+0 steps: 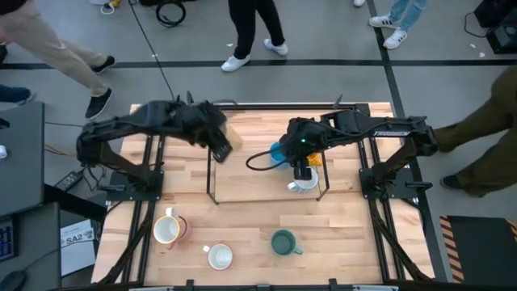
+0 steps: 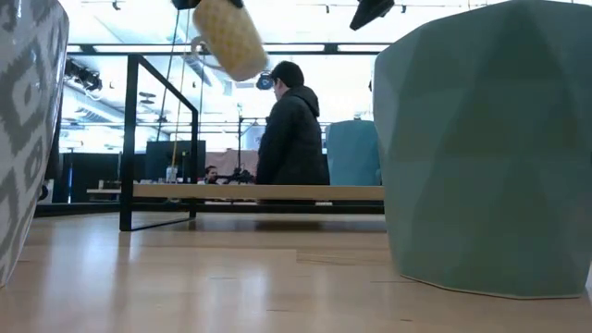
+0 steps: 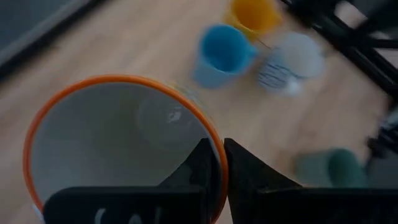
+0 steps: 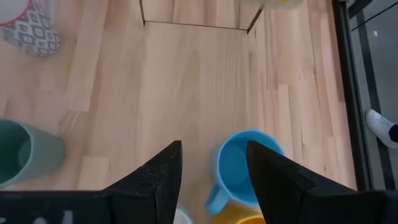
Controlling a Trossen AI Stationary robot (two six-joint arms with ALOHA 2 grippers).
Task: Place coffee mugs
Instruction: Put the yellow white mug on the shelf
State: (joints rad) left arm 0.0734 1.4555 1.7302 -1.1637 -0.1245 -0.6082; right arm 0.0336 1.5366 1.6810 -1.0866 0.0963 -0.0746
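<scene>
A: Left wrist view first: the left claw (image 3: 214, 165) is pinching the rim of an orange-rimmed mug (image 3: 118, 143), 1 finger inside, 1 outside, lifted over the bench (image 1: 250, 234). That thin rim pinch is the risk; I judge the mug could swing or slip if the arm moves fast.

B: And below it?

A: Blue mug (image 3: 221, 53), orange mug (image 3: 252, 15) and a white mug (image 3: 289, 62) crowded together. Setting down close by could knock 1 over.

B: The right claw (image 4: 214, 171)?

A: Spread, holding nothing, just above the blue mug; the 2 arms could clash there. Farther off sit the green mug (image 1: 283, 242) and 2 more.

B: Any writing?

A: "SA2" on a sheet (image 1: 78, 239) beside the bench; "TROSSEN" on the right arm (image 1: 388, 129), barely readable.
</scene>
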